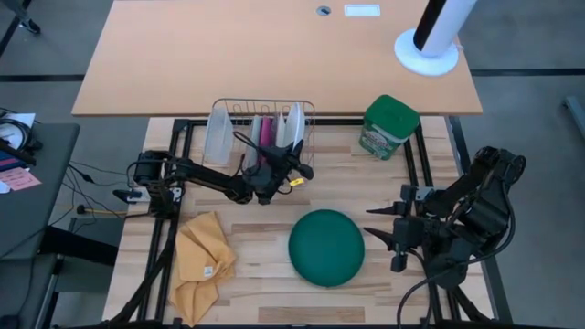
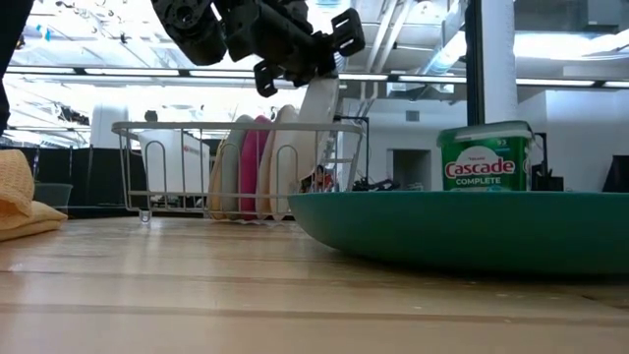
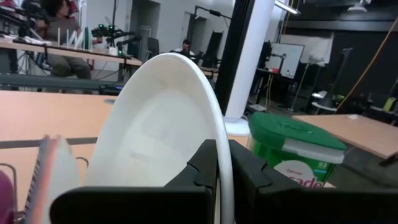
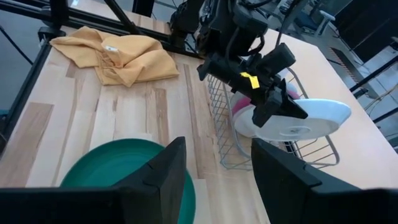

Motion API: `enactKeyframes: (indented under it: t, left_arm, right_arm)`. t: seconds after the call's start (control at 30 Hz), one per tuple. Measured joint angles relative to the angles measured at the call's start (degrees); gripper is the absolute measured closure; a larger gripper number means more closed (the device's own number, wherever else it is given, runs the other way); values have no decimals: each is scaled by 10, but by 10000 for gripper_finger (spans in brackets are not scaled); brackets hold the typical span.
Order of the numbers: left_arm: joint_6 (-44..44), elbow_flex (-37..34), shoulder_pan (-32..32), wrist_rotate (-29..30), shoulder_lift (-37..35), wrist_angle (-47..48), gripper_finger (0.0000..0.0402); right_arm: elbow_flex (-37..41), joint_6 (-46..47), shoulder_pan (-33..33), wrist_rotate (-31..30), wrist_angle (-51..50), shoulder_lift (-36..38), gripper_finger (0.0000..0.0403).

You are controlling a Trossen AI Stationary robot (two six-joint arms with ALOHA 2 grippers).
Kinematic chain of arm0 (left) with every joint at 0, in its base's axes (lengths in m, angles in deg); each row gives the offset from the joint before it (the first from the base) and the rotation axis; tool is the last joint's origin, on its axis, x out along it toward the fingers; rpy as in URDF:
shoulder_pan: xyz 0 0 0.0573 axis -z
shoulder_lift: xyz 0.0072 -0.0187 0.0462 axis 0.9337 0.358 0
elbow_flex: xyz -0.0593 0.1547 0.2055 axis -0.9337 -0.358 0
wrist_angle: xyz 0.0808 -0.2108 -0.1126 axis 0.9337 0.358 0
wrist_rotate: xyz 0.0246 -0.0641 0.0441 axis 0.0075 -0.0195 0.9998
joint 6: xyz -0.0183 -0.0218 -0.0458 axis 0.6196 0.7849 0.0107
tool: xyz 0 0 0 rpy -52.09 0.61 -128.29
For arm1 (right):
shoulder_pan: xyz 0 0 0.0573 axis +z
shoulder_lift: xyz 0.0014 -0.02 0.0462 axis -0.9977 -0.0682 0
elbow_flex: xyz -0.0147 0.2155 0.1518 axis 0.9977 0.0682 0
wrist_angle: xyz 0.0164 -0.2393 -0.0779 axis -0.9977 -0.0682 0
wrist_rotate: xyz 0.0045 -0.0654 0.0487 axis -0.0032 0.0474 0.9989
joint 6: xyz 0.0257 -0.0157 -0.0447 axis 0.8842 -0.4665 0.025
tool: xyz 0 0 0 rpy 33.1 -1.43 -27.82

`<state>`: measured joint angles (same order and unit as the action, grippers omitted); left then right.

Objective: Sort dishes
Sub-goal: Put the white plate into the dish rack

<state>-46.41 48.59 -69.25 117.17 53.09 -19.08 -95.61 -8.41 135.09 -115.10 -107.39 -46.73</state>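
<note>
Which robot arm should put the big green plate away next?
Probably the right. The right gripper is open beside the right-side-up dark green plate, while the left gripper is shut on a white plate at the wire rack.

a lab: robot rigs, desks [image 3: 56,53], exposed ceiling, seated person [image 3: 59,25].

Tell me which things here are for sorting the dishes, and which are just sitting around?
For the job: white plate pinched by the left gripper; pink plate in the wire rack; right-side-up green plate; open right gripper, waiting.

Just sitting around: green Cascade canister; yellow cloth; frosted container.
</note>
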Motion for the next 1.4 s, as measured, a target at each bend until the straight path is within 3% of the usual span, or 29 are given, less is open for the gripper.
enactKeyframes:
  t: [0.73,1.4]
  left_arm:
    - [33,-1,0,-40,1,-23,391]
    - [30,0,-9,-9,1,17,391]
  right_arm:
    - [0,0,0,0,0,0,223]
    - [0,0,0,0,0,0,223]
